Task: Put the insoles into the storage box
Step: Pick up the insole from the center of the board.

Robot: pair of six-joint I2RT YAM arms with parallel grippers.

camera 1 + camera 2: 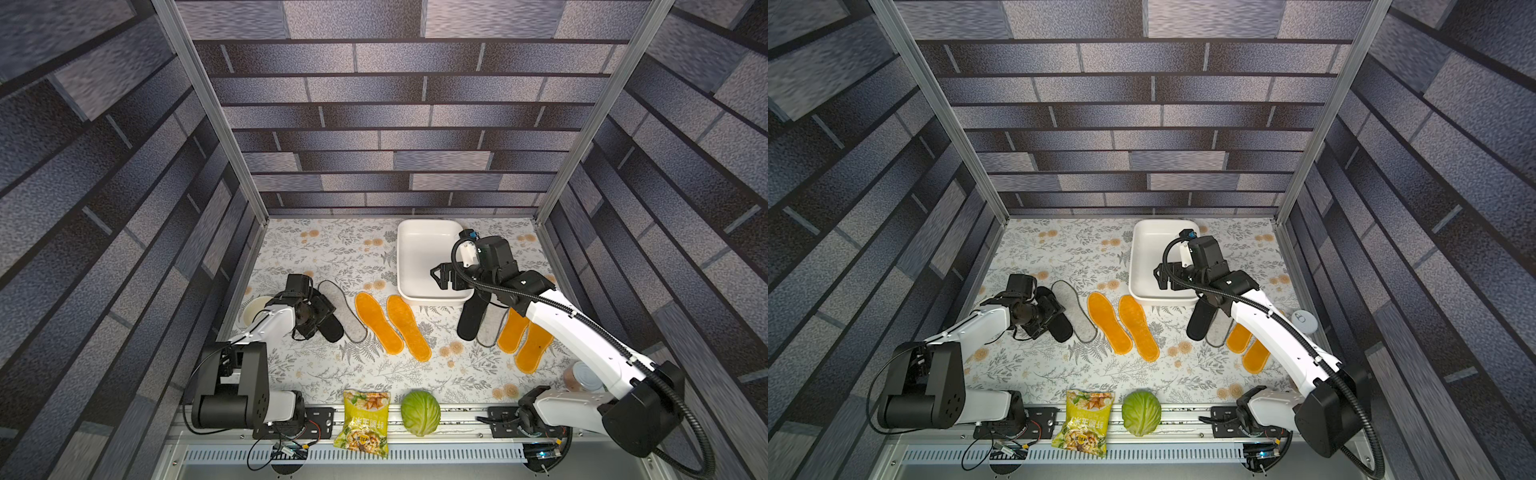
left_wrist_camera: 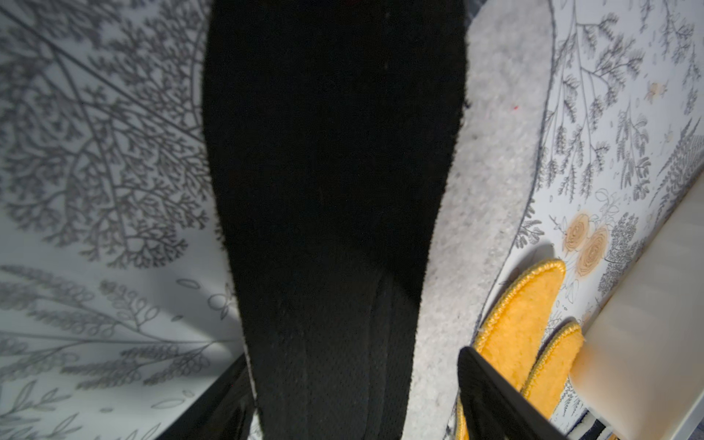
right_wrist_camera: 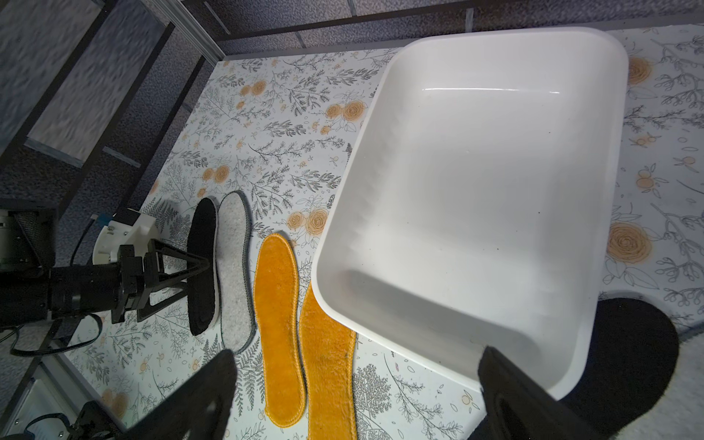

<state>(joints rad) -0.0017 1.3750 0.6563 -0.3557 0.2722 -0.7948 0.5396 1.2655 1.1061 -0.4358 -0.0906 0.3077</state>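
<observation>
1. Eight insoles [image 1: 376, 322] were seen lying on the worktop [image 1: 332, 249], all outside the storage box [image 1: 419, 249], which was parked by the back edge.
2. Left gripper [image 3: 196, 276] was spread wide, straddling a black insole [image 3: 202, 236] near the left edge.
3. Right gripper [image 1: 438, 279] was held wide open above the box.

My right gripper [image 1: 441, 277] hangs with jaws apart over the white storage box [image 1: 419, 245], nothing between them. My left gripper [image 1: 318, 319] sits low over a black insole [image 1: 333, 330], and just beside it lie a grey insole [image 1: 344, 311] and two orange insoles [image 1: 376, 322].
</observation>
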